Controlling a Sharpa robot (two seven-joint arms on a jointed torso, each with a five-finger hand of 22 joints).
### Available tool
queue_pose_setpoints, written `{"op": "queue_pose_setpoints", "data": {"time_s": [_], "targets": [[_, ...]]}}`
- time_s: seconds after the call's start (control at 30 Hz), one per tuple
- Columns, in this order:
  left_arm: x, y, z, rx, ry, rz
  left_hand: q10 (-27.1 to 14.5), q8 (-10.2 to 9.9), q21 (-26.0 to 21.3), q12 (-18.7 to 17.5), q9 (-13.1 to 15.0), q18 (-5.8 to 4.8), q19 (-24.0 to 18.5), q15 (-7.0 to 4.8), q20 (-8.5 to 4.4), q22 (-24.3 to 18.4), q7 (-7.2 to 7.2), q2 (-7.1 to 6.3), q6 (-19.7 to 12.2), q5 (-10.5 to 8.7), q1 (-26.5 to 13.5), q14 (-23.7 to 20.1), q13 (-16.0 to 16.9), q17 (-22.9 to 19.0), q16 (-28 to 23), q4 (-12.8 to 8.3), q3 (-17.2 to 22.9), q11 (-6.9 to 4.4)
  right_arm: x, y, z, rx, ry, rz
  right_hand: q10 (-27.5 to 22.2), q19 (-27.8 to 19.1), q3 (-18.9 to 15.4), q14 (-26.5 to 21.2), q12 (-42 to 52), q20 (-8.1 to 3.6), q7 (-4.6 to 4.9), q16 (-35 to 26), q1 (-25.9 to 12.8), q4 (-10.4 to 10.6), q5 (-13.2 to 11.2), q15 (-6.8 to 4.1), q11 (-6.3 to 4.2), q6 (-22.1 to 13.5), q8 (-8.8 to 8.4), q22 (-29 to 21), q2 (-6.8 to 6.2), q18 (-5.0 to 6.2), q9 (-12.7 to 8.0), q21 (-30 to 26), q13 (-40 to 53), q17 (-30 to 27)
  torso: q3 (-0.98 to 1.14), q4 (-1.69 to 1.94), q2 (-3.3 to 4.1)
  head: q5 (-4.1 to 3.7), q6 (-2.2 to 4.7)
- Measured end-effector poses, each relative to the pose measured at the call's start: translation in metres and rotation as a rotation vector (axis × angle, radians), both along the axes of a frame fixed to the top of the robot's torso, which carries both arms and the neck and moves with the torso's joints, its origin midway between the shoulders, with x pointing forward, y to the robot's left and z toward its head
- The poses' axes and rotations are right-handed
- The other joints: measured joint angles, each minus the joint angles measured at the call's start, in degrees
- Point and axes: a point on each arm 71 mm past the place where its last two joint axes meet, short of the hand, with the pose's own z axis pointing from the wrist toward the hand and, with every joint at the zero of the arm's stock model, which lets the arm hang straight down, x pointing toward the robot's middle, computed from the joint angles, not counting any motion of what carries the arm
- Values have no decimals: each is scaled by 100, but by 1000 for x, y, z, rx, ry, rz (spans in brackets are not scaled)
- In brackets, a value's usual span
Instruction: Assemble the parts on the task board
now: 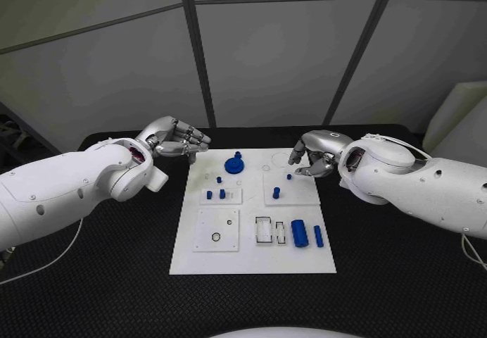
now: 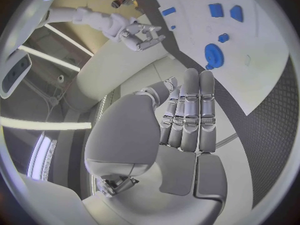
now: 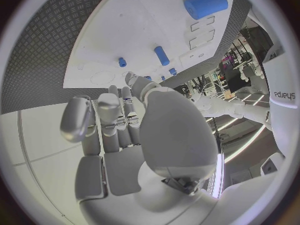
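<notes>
The white task board [image 1: 254, 250] lies in the middle of the black table. A blue gear [image 1: 234, 165] stands near its far edge, with several small blue pegs [image 1: 276, 191] on the two square plates in front of it. A thick blue cylinder [image 1: 300, 233] and a thinner blue rod [image 1: 319, 236] lie at the near right. My left hand [image 1: 178, 139] hovers off the board's far left corner, fingers loosely bent and holding nothing. My right hand [image 1: 314, 151] hangs over the far right corner, also without a part. The left wrist view shows the gear [image 2: 214, 55]; the right wrist view shows the cylinder [image 3: 206, 4].
A square plate with an oval hole [image 1: 216, 229] sits at the board's near left, and small rectangular slots [image 1: 271, 229] lie beside the cylinder. Black table [image 1: 386, 282] surrounds the board on all sides. Grey wall panels stand behind the table.
</notes>
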Motion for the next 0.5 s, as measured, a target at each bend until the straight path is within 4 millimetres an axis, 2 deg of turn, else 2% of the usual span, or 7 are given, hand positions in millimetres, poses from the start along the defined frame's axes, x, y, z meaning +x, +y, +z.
{"op": "queue_pose_setpoints", "data": {"time_s": [0.17, 0.2, 0.4, 0.5], "targets": [[-4, -3, 2, -193, 34, 5, 0, 0, -44, 25, -15, 0, 0, 0, 0, -47, 0, 22, 0, 0, -22, 0, 0, -60, -122, 2, -32, 0, 0, 8, -6, -29, -11, 12, -21, 20, -1, 0, -1, 20, 1, 72, 0, -31, 0, 0, 21, 0, -23, 41, 0, -11, -31, 34, -55, 50, -1, 2, 0, -27, 1], [-5, -4, 2, -217, 39, 4, 0, 0, -46, 25, -15, 0, 0, 0, 0, -50, 0, 22, 0, 0, -22, 0, 1, -64, -143, -1, -35, 0, 0, 9, -8, -33, -12, 14, -21, 20, -1, 0, -1, 20, 16, 87, 0, -31, 0, 0, 21, -16, -23, 55, 0, -95, -35, 45, -64, 67, -1, 5, 0, -34, 1], [-9, -9, 3, -325, 61, -5, 0, 0, -89, 25, -20, 0, -20, 0, 20, -64, 0, 68, 0, -24, -21, 0, 1, -79, -187, -15, -48, 0, 0, 13, -17, -58, -6, 19, -21, 54, 39, 0, -1, 55, 20, 223, 24, -103, 0, 0, 21, -20, -23, 172, -21, -93, -73, 173, -147, 175, -5, 11, 0, -38, 1], [-11, -10, 3, -354, 66, -10, 0, 0, -89, 25, -20, 0, -20, 0, 20, -70, 0, 68, 0, -23, -21, 0, 1, -85, -186, -31, -65, 0, 1, 14, -20, -67, -1, 19, -21, 86, 62, 0, -1, 46, 20, 288, 61, -125, 0, 0, 21, -20, -23, 245, 16, -93, -91, 238, -190, 235, -5, 8, 0, -38, 1]]}}
